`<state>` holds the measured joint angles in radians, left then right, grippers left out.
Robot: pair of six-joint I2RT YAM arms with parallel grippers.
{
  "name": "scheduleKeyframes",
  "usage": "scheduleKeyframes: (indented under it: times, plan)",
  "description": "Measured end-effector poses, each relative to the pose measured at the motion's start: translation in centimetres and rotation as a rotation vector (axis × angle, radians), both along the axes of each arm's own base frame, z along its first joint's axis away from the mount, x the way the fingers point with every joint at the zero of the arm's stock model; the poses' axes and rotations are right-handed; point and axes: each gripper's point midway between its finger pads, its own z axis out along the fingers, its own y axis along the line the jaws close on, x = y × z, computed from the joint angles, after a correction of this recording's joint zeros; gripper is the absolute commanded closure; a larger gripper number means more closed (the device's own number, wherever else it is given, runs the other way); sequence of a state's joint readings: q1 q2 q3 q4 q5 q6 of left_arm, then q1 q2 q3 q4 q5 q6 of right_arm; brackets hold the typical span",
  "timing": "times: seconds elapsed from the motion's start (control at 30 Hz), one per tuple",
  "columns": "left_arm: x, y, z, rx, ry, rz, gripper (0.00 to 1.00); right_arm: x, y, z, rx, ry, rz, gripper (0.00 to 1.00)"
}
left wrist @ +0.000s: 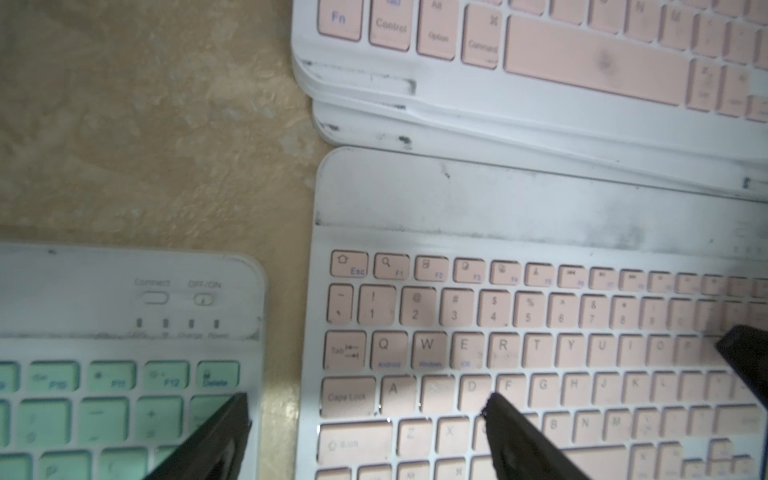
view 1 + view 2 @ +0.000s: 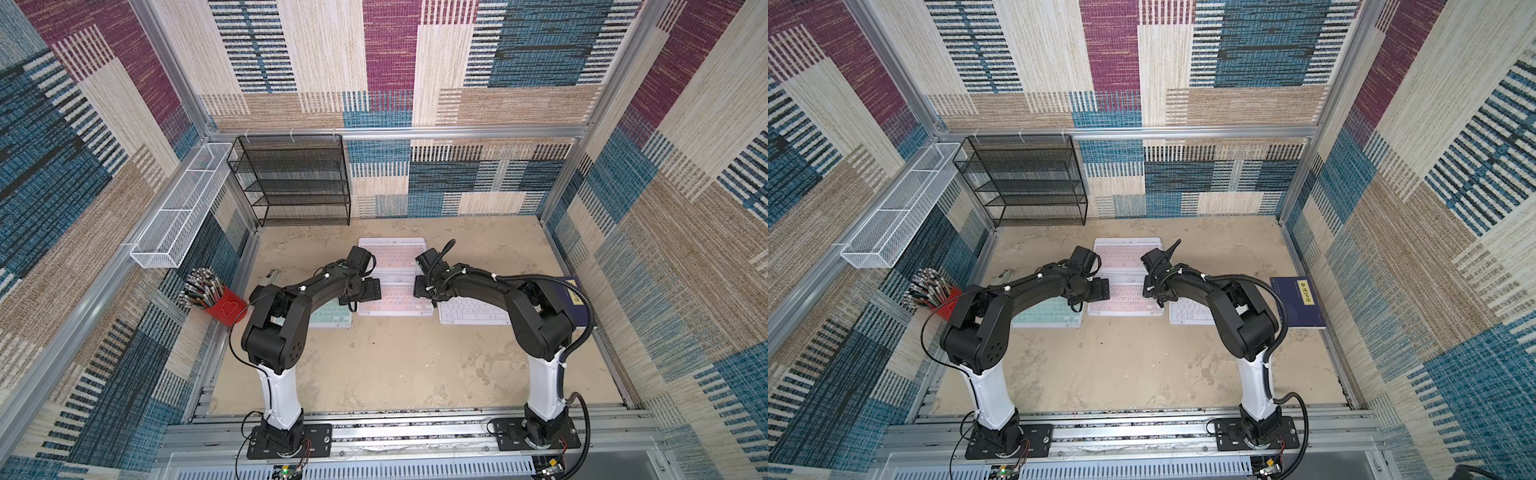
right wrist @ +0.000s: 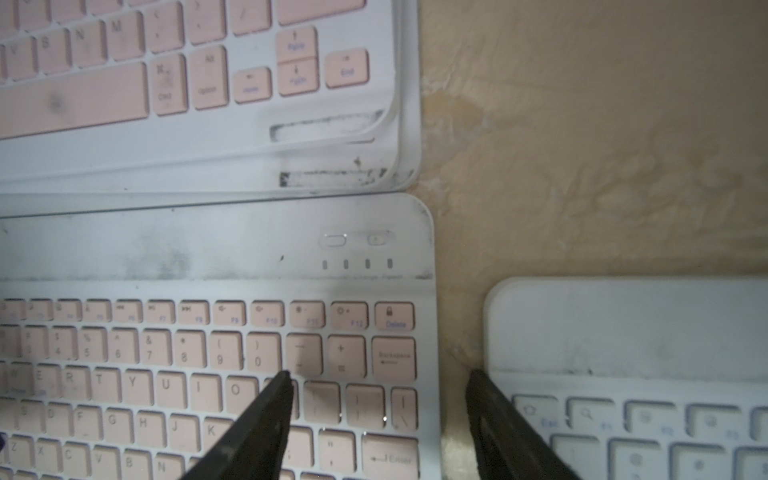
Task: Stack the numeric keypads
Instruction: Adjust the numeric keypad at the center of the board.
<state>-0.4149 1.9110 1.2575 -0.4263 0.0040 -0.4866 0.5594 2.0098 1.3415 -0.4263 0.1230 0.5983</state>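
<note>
On the worktop a stack sits at twelve o'clock, while the pink keypad, mint keypad at nine and white keypad at three lie unstacked, left tool and right tool released astride the pink's ends.

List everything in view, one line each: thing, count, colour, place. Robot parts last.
keypad stack: one, pink keys on top, layer count unclear, back centre of table
pink keypad: one, white frame, in front of the stack
mint keypad: one, left of it
white keypad: one, right of it
book: one, dark blue, yellow label, far right
stapler: one, grey, beyond the mint keypad
cup of pens: one, red, left edge
mesh shelf: one, black, back left
mesh basket: one, white, left wall
left pincer: open, astride pink keypad's left edge
right pincer: open, astride its right edge
</note>
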Motion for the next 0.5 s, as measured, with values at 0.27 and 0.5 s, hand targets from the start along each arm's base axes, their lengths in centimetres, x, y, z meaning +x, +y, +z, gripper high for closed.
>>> scheduleKeyframes:
  times: [0.27,0.5]
  plan:
    - [0.5,-0.4,-0.1,0.001,-0.02,-0.014,0.09,0.6,0.2,0.0,0.02,-0.022,0.003,0.32]
    - [1.0,-1.2,-0.5,-0.013,-0.027,-0.032,0.09,0.7,0.2,0.2,0.066,-0.026,0.011,0.33]
